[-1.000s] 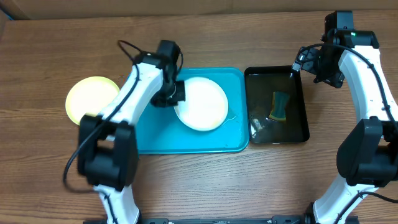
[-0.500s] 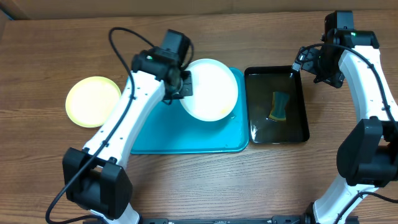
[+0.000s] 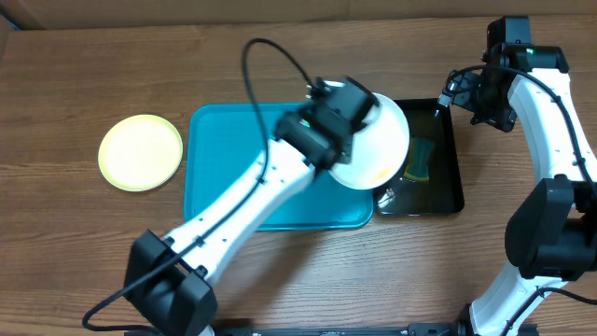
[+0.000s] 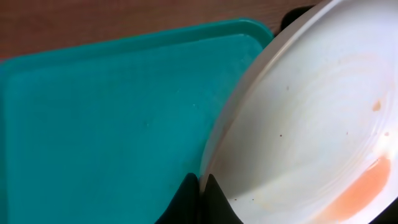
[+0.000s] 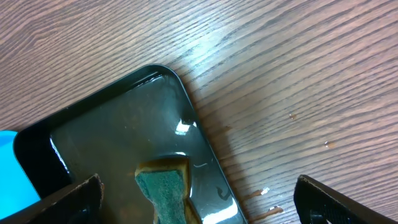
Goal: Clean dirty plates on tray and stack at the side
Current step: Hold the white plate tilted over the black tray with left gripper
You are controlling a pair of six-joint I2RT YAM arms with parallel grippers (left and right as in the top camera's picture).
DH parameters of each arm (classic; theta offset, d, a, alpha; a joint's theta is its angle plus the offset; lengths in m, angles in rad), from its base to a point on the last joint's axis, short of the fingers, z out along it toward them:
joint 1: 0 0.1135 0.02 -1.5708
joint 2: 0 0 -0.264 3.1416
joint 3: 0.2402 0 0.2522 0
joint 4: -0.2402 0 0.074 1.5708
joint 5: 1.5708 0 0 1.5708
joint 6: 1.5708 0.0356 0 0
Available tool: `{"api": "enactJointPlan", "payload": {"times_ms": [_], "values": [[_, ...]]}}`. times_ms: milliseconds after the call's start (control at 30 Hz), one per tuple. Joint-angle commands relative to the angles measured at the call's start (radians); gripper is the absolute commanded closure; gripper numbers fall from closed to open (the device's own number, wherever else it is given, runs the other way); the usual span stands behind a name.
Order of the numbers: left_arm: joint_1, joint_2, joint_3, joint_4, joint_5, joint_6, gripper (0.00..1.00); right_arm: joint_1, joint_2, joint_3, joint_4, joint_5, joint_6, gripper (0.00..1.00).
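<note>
Plate [image 4: 311, 106] rim clamped in left end effector [image 4: 199, 193], seemingly over tray [image 4: 99, 124] edge; right end effector [image 5: 199, 199] wide.

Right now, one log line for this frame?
left gripper: shut on white plate, smeared | right gripper: open, near black tray | yellow plate: on table, left of tray

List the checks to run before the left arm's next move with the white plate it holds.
1. Grip: left gripper shut on the white plate at its rim: ok.
2. Lift: white plate tilted, off the turquoise tray: ok.
3. Plate face clean: not ok, orange smear shows.
4. Tool: sponge lies in the black tray: ok.
5. Other arm: right gripper open, near the black tray's corner: ok.
6. Side spot: yellow-green plate on the table, left of the turquoise tray: ok.
</note>
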Motion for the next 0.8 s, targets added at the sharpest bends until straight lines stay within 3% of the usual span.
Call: {"api": "enactJointPlan", "payload": {"times_ms": [0,767], "values": [[-0.059,0.008,0.029,0.005,-0.253,-0.024,0.96,0.003,-0.022,0.017,0.007,0.014,0.009,0.0],[-0.332,0.075,0.029,0.135,-0.726,0.079,0.96,0.003,-0.022,0.017,0.006,0.014,0.009,0.0]]}}
